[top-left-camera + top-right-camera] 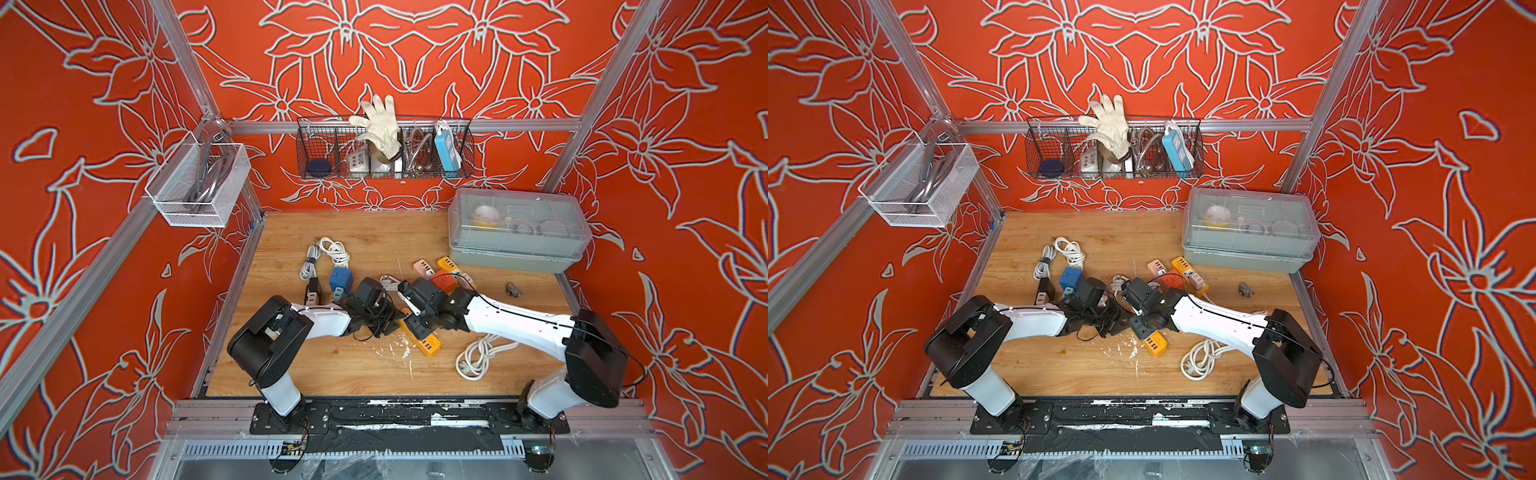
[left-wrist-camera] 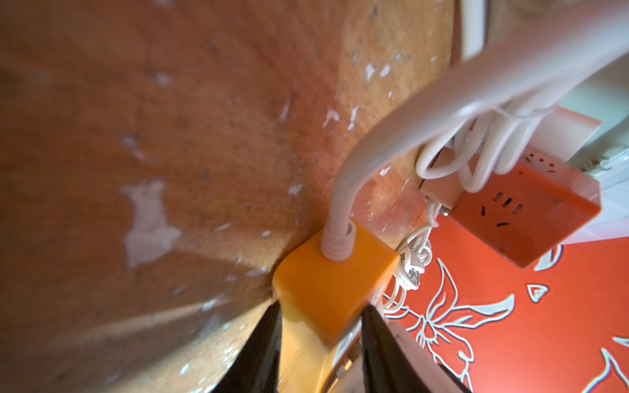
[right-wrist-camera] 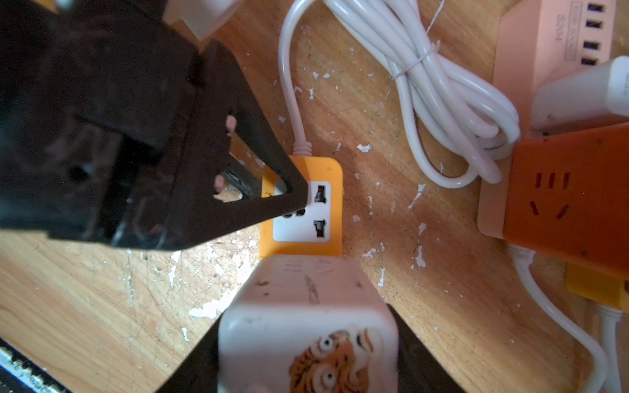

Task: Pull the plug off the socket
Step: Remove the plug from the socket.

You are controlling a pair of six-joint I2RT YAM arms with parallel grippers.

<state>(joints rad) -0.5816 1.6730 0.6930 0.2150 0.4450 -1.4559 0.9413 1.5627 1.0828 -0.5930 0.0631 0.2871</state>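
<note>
Yellow socket (image 2: 328,289) pinched by left gripper (image 2: 320,316), white plug (image 3: 299,292) by right gripper (image 3: 304,326).

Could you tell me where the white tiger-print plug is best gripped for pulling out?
I'd take the plug across its two flat opposite sides, coming from above the yellow strip: its boxy body stands proud of the socket face.

White cube plug (image 3: 306,306) with tiger print sits on the yellow socket strip (image 3: 335,204).
</note>
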